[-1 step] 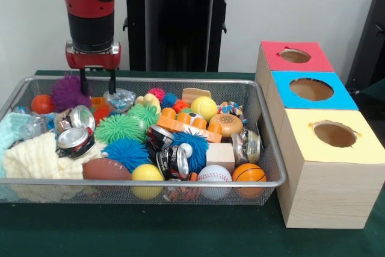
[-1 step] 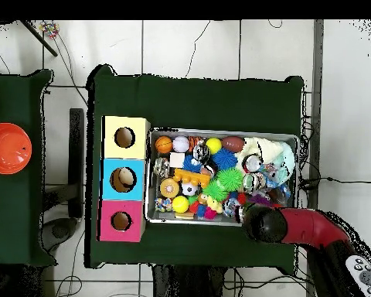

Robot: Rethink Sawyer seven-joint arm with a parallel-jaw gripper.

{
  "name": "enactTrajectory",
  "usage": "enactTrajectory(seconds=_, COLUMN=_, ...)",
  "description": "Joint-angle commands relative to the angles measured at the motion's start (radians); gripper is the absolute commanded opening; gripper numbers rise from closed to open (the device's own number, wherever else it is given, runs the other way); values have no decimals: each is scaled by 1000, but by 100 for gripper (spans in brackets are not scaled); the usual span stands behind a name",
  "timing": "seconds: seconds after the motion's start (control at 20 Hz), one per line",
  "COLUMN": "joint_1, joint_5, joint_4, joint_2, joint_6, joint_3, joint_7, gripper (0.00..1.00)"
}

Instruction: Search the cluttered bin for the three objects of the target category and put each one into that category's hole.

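Green-clothed worktop [image 1: 180,233] carries a wire bin [image 1: 264,118] with three hole-topped boxes just beside it: red box [image 1: 295,57], blue box [image 1: 310,90], yellow box [image 1: 334,136]. Bin packed edge to edge; little bare mesh shows. Gripper [image 1: 96,80] hangs over the bin's far corner by the purple spiky ball [image 1: 67,92], fingers [image 1: 83,80] fully open, nothing between them. Balls lie along the near rim: football [image 1: 105,170], yellow ball [image 1: 147,174], baseball [image 1: 214,174], basketball [image 1: 249,173]. Crushed cans [image 1: 75,139] and cloth [image 1: 30,157] overlap neighbours; lower layers hidden. Overhead, the arm [image 2: 297,228] covers that bin corner.
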Motion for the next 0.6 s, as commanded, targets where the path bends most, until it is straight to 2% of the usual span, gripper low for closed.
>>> enactTrajectory(seconds=0.05, joint_1=-43, joint_5=-77, joint_4=61, joint_2=49, joint_6=37, joint_3=76, joint_7=-149, gripper=100)
enactTrajectory(seconds=0.2, joint_1=-66, joint_5=-30, joint_4=94, joint_2=82, joint_6=71, joint_3=129, joint_7=-154, gripper=100)
enactTrajectory(seconds=0.4, joint_1=-66, joint_5=16, joint_4=124, joint_2=90, joint_6=43, joint_3=132, joint_7=-58, gripper=100)
enactTrajectory(seconds=0.6, joint_1=-116, joint_5=73, joint_4=162, joint_2=114, joint_6=44, joint_3=170, joint_7=-36, gripper=100)
